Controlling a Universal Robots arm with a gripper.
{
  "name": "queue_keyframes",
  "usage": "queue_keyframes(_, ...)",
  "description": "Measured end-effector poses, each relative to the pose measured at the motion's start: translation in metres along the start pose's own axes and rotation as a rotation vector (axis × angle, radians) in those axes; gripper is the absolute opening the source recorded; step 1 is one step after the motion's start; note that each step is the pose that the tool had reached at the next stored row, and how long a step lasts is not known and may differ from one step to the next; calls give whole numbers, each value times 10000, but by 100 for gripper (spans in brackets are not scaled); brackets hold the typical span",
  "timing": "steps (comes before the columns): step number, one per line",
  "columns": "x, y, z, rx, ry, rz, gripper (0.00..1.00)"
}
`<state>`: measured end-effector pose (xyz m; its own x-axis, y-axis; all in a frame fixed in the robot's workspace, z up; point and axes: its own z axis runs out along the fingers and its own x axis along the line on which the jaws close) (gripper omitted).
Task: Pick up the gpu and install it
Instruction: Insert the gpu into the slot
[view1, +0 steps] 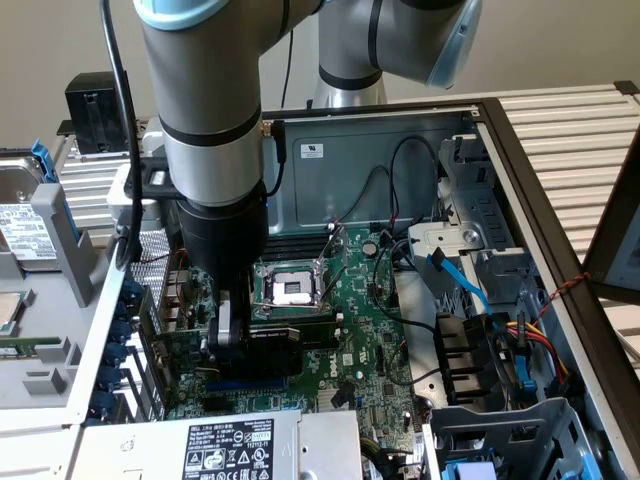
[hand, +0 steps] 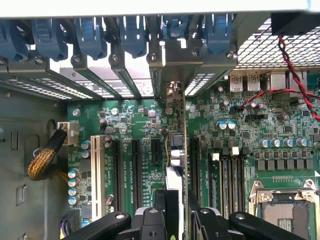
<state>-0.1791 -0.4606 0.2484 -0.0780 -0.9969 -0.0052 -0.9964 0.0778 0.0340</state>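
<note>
exterior, arm: comes down from the top of frame into the open PC case (view1: 520, 215), wrist straight over the motherboard (view1: 375, 330).
exterior, gripper (view1: 232, 345): low over the board, just to the exterior view's left of the empty CPU socket (view1: 290, 288). Fingers closed on the gpu.
exterior, gpu (view1: 272, 340): black shroud sticks out from the gripper toward the exterior view's right, card edge down at the board. Can't tell from here whether it's in a slot.
exterior, other: PSU (view1: 225, 445) at the bottom, blue SATA cable (view1: 465, 285) and drive cage on the exterior view's right, a loose hard drive (view1: 25, 215) outside the case on the exterior view's left.
wrist, gripper (hand: 172, 220): both black fingers (hand: 150, 220) pinch the card from either side.
wrist, gpu (hand: 175, 150): seen edge-on, standing upright, running from the fingers toward the rear bracket openings with blue latches (hand: 130, 35). It lies along the slot row (hand: 137, 160), between two black slots. Seating depth hidden.
wrist, extras: red-black twisted wire (hand: 295, 75) by the rear ports, braided yellow cable (hand: 45, 157) at the board's left edge, CPU socket corner (hand: 285, 210).
</note>
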Motion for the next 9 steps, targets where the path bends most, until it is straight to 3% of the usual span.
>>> queue_keyframes(9,2,-1,0,0,-2,1,27)
